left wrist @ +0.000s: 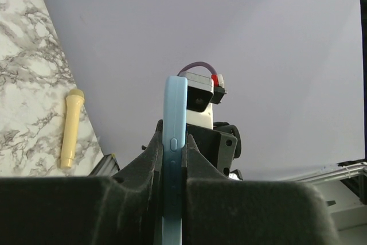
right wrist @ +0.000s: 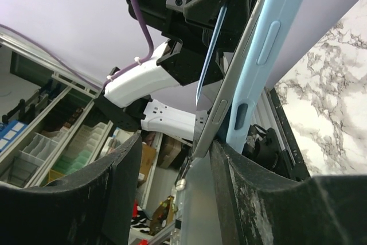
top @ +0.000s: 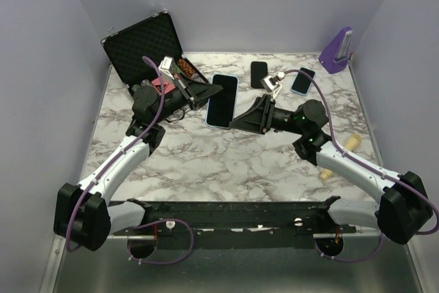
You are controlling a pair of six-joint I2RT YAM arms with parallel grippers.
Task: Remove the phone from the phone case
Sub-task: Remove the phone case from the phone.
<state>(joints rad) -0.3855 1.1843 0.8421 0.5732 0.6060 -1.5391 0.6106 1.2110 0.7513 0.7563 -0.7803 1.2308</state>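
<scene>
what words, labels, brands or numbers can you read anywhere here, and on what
No text is legible in any view.
Blue phone case: only side buttons, no lettering.
Black carry case: items inside too small to read.
Purple object: no marking visible.

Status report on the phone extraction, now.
Left end effector shut on blue case. Right end effector open around phone. Phone partly out of case, not free. Nothing in the way.
</scene>
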